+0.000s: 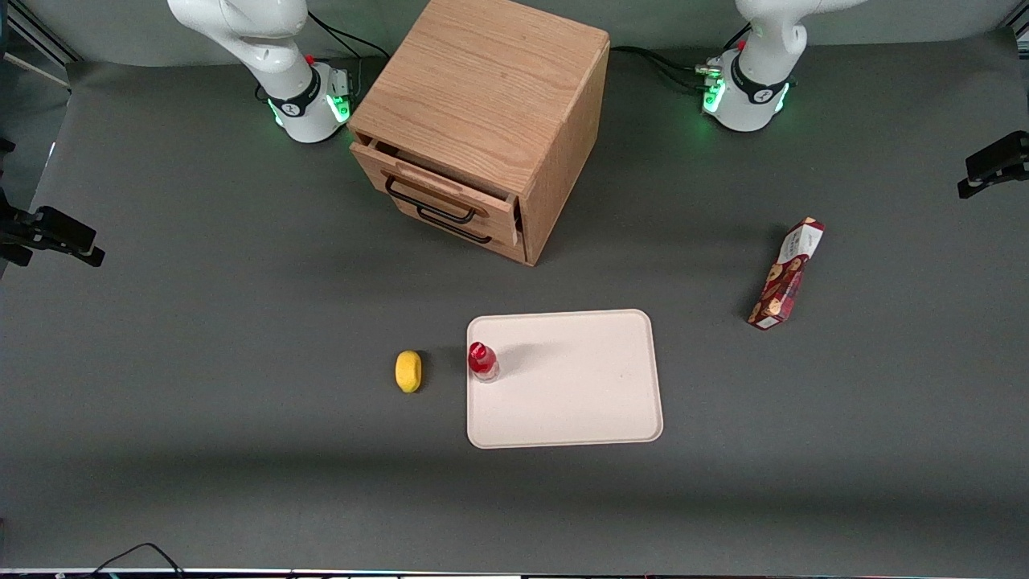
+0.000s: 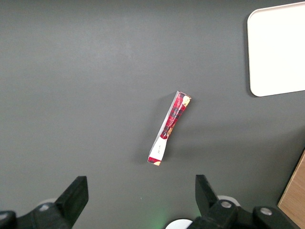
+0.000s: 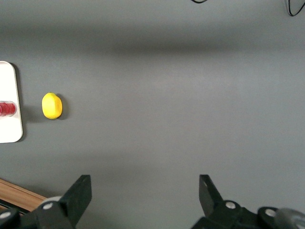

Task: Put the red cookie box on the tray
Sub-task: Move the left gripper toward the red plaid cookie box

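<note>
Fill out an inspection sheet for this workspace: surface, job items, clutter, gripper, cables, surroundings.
Surface: dark grey table.
Job items: red cookie box lies on the table toward the working arm's end, apart from the cream tray.
Clutter: red-capped bottle on the tray's edge; lemon beside it; wooden drawer cabinet, top drawer ajar.
Gripper: left gripper open, high above the box.
Cables: black cable at the table's near edge.
Surroundings: two white robot arms at the table's back.

One red cookie box (image 1: 787, 275), tray (image 1: 575, 382), bottle (image 1: 482, 361), lemon (image 1: 408, 371), cabinet (image 1: 482, 121); gripper (image 2: 140, 200) spread wide.
</note>
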Tool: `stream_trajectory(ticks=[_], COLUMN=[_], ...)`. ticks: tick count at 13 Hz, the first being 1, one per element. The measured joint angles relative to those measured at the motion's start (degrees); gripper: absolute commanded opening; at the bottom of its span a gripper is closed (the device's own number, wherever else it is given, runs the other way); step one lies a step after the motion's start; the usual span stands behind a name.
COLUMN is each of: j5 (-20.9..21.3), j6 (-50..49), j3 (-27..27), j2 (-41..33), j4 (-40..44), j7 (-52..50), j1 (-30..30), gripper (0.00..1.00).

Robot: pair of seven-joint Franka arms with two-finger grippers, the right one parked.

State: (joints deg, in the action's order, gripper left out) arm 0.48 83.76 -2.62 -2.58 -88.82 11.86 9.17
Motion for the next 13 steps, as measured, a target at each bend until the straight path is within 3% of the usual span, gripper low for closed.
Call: stream_trajectory(ticks=[6, 9, 13], j5=[0.48, 3.39, 5.90], j6=[-0.78, 1.64, 16.35], j3=[-0.40, -1.84, -2.55], j2=[1.09, 2.30, 3.37], j4=[-1.30, -8.20, -22.57], j7=[0.60, 0.88, 9.01], j1=[-0.14, -0.41, -0.58], gripper=[1.00, 1.00, 1.00])
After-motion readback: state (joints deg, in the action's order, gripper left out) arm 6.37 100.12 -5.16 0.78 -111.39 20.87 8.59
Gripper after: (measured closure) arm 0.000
